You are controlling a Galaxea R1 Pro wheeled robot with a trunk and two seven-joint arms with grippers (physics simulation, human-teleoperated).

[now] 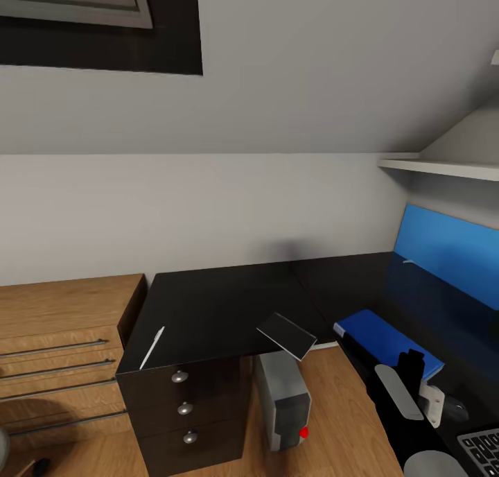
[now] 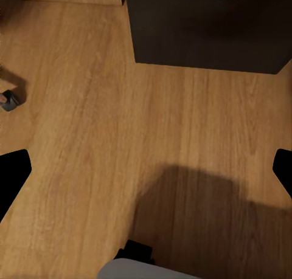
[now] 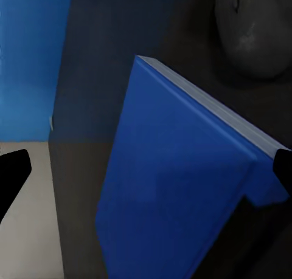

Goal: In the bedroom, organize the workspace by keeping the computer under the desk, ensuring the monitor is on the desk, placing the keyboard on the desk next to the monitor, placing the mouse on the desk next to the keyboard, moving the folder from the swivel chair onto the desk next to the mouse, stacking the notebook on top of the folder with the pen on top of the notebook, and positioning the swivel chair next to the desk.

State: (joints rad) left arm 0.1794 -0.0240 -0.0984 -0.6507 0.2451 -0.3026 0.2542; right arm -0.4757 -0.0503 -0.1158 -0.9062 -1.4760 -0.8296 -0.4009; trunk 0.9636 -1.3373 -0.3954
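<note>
Lying flat on the desk (image 1: 208, 304), the folder (image 1: 384, 338) runs lengthwise toward the wall under the right gripper's (image 3: 146, 169) spread, empty fingers.

Grey wall (image 1: 208, 206) behind, meeting a sloped ceiling (image 1: 312, 54) above; skylight (image 1: 76, 2) set in a dark frame at upper left; white shelf (image 1: 443, 167) at right under the slope; bright blue panel (image 1: 450, 245) beneath that shelf; light wooden cabinet (image 1: 62, 338) with slim metal handles at left; warm wooden floor (image 2: 91, 139) below, crossed by a soft shadow.
</note>
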